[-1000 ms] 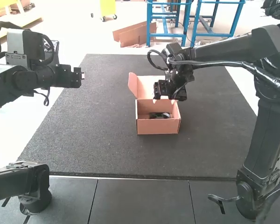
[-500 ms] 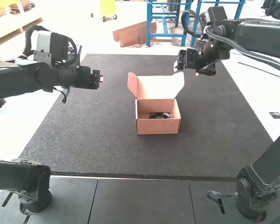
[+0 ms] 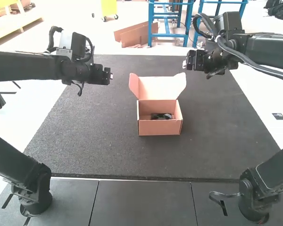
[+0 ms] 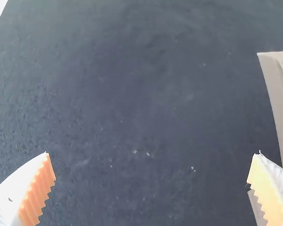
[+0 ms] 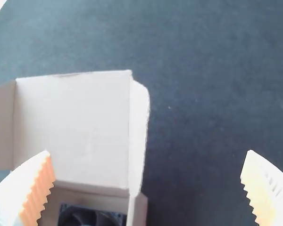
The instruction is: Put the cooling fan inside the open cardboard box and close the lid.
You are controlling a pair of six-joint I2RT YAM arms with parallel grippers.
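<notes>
Right gripper (image 3: 188, 61) and left gripper (image 3: 108, 75), both spread wide and empty, flank the cardboard box (image 3: 160, 126): cooling fan (image 3: 161, 116) sits inside, upright lid (image 3: 158, 87) awaits closing.

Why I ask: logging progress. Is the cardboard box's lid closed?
No, the lid stands upright above the open cardboard box, cooling fan visible inside.

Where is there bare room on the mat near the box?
The mat is bare in front of the cardboard box to the mat's near edge, and on both sides. Tightest is behind the box, where the raised lid stands with the left claw and right claw hovering either side.
</notes>
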